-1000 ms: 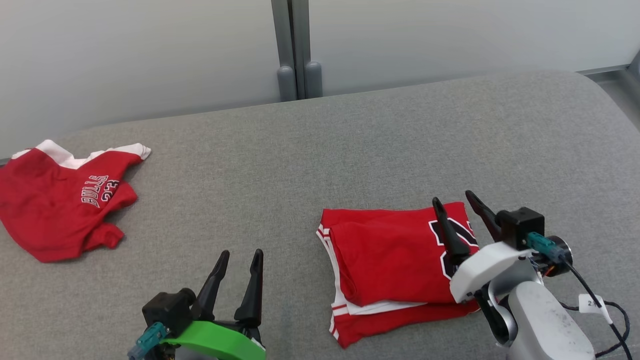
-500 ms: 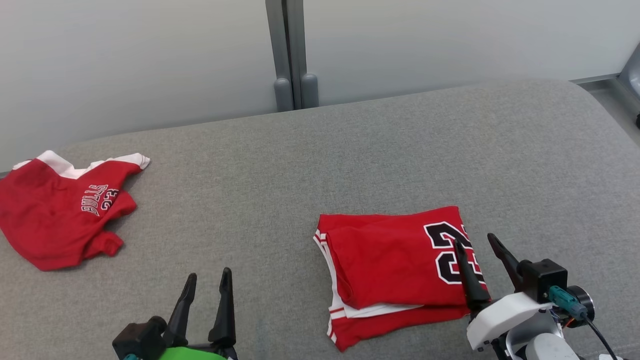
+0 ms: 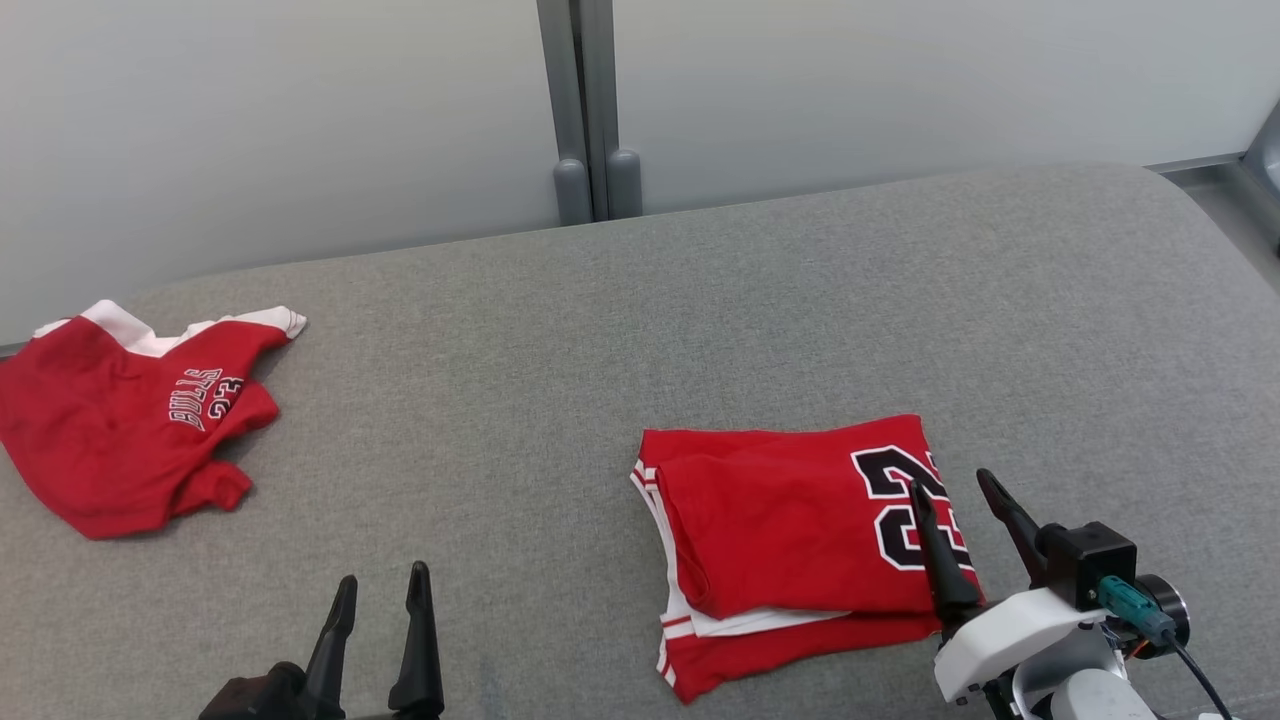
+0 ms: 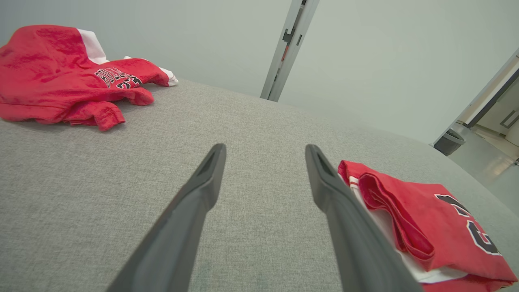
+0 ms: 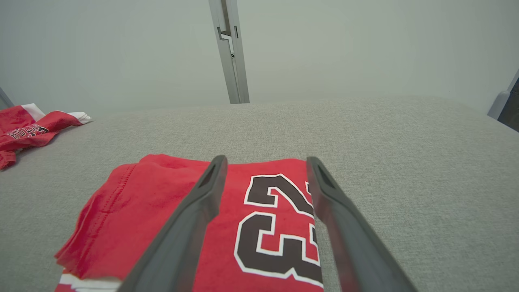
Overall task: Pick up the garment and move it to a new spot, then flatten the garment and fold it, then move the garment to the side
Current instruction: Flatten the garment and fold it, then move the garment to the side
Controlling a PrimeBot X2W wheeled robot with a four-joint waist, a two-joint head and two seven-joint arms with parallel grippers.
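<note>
Right end effector (image 3: 949, 481) hovers wide over the folded garment (image 3: 780, 520), left end effector (image 3: 383, 574) wide too; we should pinch every layer and slide it flat

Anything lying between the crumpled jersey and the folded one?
No, just bare grey surface between the crumpled jersey and the folded jersey, seen in the head view.

The head camera looks forward and down from above the grey surface (image 3: 700, 330), toward the pale wall (image 3: 300, 120) and its grey post (image 3: 585, 100). Each wrist camera sits low, close over the surface, sighting along its own gripper (left gripper (image 4: 264, 147), right gripper (image 5: 265, 158)) at that same wall. All three views share the post, the folded garment (image 3: 800, 530) and the crumpled garment (image 3: 110, 430).
</note>
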